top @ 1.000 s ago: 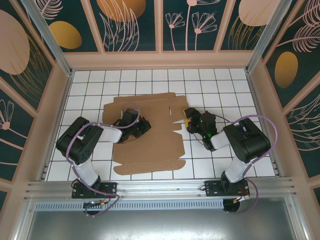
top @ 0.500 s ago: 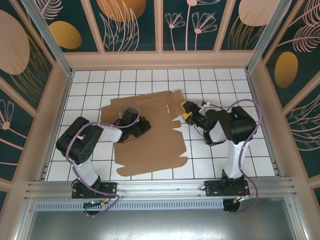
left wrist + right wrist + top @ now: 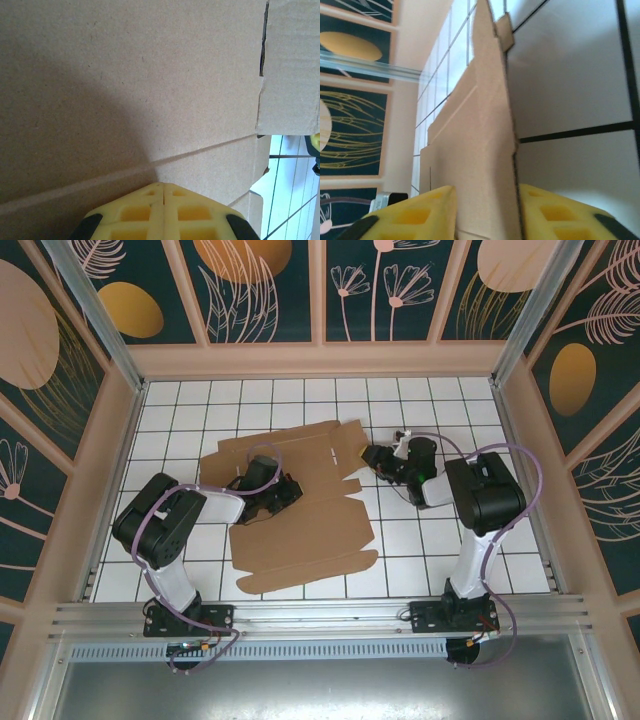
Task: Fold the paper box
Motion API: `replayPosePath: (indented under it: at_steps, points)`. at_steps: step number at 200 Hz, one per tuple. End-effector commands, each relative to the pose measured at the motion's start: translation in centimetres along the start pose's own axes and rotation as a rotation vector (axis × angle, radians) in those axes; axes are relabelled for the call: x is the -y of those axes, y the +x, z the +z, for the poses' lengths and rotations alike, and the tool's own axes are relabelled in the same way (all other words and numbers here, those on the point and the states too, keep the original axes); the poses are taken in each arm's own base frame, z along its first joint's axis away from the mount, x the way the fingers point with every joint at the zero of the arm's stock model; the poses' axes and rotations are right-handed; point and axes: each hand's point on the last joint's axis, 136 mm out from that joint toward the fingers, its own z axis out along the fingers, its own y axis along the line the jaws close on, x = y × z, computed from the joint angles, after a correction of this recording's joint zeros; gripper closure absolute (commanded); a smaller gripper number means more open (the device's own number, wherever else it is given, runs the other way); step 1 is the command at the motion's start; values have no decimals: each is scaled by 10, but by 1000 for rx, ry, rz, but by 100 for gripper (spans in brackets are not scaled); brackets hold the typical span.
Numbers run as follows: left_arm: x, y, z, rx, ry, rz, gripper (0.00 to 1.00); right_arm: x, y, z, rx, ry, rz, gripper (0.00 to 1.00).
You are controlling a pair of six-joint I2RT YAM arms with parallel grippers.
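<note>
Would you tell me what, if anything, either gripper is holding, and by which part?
The right gripper holds nothing yet; it is closing on the paper box's raised far-right flap. The left gripper is shut, holding nothing.

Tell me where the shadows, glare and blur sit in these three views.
Left wrist view: a broad soft shadow darkens the paper box above the left end effector. Right wrist view: the box is soft where it is close to the lens, and the white tiles look washed out. Top external view: evenly lit and sharp.
</note>
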Motion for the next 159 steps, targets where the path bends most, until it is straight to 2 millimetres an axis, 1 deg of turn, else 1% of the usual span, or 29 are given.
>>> replayPosePath:
  at_steps: [1,7,21,32,45,50,53,65,76,86,92,93,104,110,112,113,116,118,120,124,125,137,142,146,149,153,154,157,159]
  points:
    - [-14,4,4,-11,-64,14,100,1,-4,3,-6,27,-75,75]
    - [-13,3,4,-10,-61,14,100,1,-6,2,6,20,-78,80]
    - [-11,2,1,-4,-63,20,100,-3,-10,-1,30,0,-82,87]
    - [-7,0,-3,0,-58,22,100,-7,-14,-5,50,-16,-93,89]
    - [2,-3,-9,8,-40,28,100,-13,-18,-9,63,-25,-118,90]
    - [3,-3,-11,9,-46,28,99,-15,-20,-10,70,-20,-131,90]
    - [11,-7,-17,22,-31,35,97,-17,-21,-11,74,-18,-137,91]
    - [21,-13,-29,41,-31,53,88,-22,-27,-17,99,3,-173,92]
    - [32,-18,-44,65,-29,78,79,-27,-35,-24,120,33,-209,96]
    - [41,-27,-60,102,-41,104,72,-34,-48,-35,156,84,-245,100]
    - [48,-33,-72,131,-46,124,69,-38,-56,-41,176,114,-263,100]
    - [49,-34,-74,136,-47,127,68,-41,-61,-45,190,125,-274,100]
    - [64,-46,-98,199,-52,171,65,-49,-81,-62,243,200,-310,100]
    - [72,-51,-112,232,-54,197,63,-63,-97,-76,288,247,-357,100]
    - [75,-54,-116,245,-53,204,63,-64,-98,-78,291,259,-363,100]
    - [76,-55,-118,250,-55,209,63,-69,-104,-82,306,274,-380,100]
    - [79,-58,-125,268,-60,221,62,-71,-108,-87,317,300,-395,100]
    - [82,-60,-130,282,-59,230,62,-79,-116,-94,339,327,-423,100]
    - [85,-63,-135,294,-62,239,62,-81,-118,-97,347,339,-432,100]
    - [88,-67,-144,318,-68,254,61,-91,-127,-106,374,374,-466,100]
    - [89,-68,-146,327,-72,256,61,-98,-133,-112,393,389,-485,100]
    - [100,-82,-173,408,-98,293,61,-142,-160,-148,497,456,-591,100]
    - [98,-84,-180,430,-120,308,60,-162,-170,-162,544,471,-629,100]
    - [108,-92,-193,469,-113,317,60,-180,-175,-171,565,469,-673,100]
    - [110,-95,-199,489,-119,322,60,-188,-178,-176,577,472,-689,100]
    - [112,-98,-206,513,-124,330,60,-207,-185,-188,612,480,-723,100]
    - [113,-99,-209,520,-124,332,59,-207,-185,-188,612,480,-723,100]
    - [115,-101,-214,536,-129,334,59,-225,-190,-197,634,476,-752,100]
    - [115,-102,-217,546,-133,336,59,-229,-191,-199,640,475,-759,100]
